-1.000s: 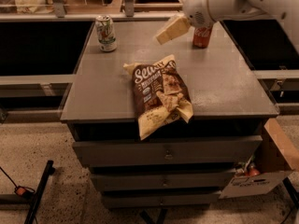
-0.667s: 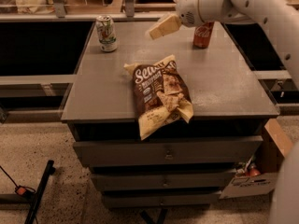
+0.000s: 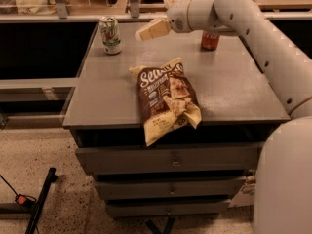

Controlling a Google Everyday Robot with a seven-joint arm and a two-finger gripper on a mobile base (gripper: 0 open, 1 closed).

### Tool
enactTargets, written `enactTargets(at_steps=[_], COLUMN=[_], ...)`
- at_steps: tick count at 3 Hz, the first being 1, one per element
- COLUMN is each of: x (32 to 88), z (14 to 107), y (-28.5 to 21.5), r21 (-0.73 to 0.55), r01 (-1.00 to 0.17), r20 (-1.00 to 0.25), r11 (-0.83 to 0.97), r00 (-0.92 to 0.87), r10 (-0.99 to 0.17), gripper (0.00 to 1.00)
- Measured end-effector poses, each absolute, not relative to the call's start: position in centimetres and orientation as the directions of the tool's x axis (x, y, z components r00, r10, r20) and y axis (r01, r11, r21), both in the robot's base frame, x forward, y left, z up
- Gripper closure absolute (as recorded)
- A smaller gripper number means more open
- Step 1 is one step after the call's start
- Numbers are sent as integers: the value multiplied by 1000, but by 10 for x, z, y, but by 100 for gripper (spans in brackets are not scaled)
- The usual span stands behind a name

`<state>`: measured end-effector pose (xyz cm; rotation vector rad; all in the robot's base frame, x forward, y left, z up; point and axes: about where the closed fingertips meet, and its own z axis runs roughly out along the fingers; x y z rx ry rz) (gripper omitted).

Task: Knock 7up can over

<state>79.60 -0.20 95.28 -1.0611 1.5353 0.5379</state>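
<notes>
White and green aluminium, the 7up can (image 3: 110,34) stands upright just beyond the tip of the gripper (image 3: 148,30). The gripper has moved away from the red cola can (image 3: 210,42) and come near the 7up can without touching it, so I judge the knocking push is close. How far the gripper is open I cannot tell; it seems to hold nothing, and the chip bag (image 3: 165,99) lies apart from it, nearer the camera.

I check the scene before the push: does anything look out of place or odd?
Only the chip bag: it lies askew and its end hangs over the front edge of the table. The 7up can stands upright at the back left; the gripper hovers beside it, apart.
</notes>
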Motion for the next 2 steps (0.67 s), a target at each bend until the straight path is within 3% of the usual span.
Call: enactTargets(at_steps=[2], x=[814], z=[930], y=[36], r21=[-148], r01=[-881], r20=[-967], r11=[448], r00=[33], r10=[-254], gripper=[0])
